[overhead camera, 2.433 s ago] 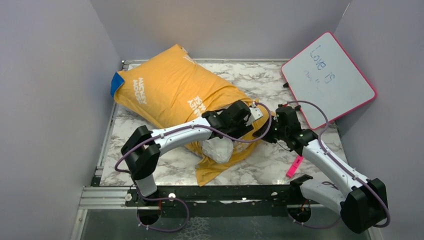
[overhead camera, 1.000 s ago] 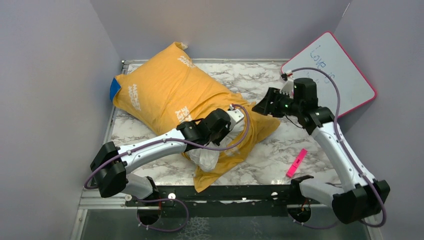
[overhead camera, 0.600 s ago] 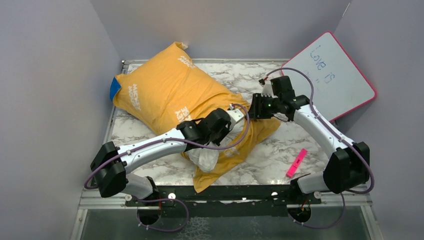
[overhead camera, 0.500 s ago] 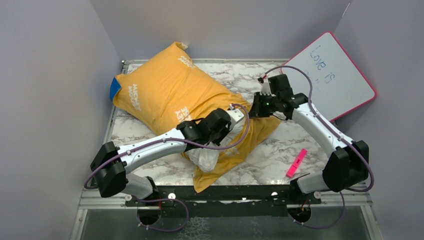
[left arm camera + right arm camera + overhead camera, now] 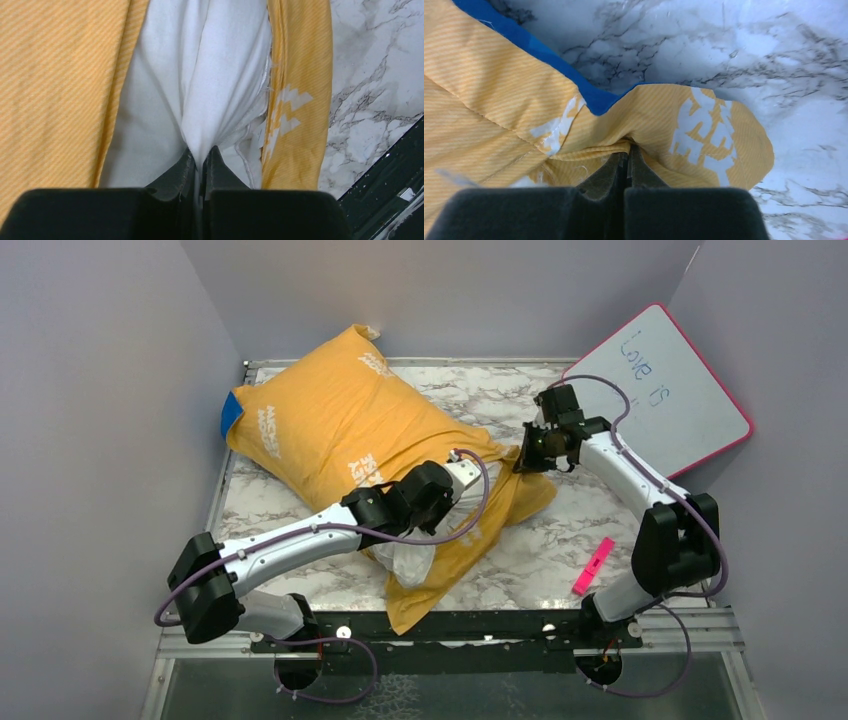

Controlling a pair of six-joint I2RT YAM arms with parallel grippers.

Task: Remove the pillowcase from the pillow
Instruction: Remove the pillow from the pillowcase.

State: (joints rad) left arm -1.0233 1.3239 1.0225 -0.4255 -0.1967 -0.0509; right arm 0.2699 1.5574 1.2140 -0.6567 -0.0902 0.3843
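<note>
In my left wrist camera, my left gripper (image 5: 201,152) is clenched on a fold of the pillow (image 5: 215,75). The white fabric rises from between the two black fingertips in taut pleats. The orange-yellow pillowcase (image 5: 55,75) lies on either side of that white, a broad sheet on the left and a narrower strip with white print on the right. Past the strip is the marble table (image 5: 370,65), with a dark frame (image 5: 395,180) in the lower right corner. In my right wrist camera, my right gripper (image 5: 628,150) is clamped tight on the pillowcase (image 5: 484,100). The fingertips meet on a bunched ridge of orange cloth just below a band of the case's blue face. A flap with white lettering lies flat on the marble to the right of my fingers. From the top camera, the pillowcase (image 5: 330,430) covers most of the pillow, which lies diagonally from the far left corner of the table toward the middle, and a blue corner peeks out at its left end. The white pillow (image 5: 405,558) shows only at the near, open end, as a crumpled bulge below my left wrist with loose orange cloth around it. My left arm reaches in from the near left to that opening. My right arm bends in from the right, its gripper on the case's right-hand edge. A pink-edged whiteboard (image 5: 660,390) leans at the far right, and a pink marker (image 5: 591,566) lies on the marble, well apart from the cloth.
</note>
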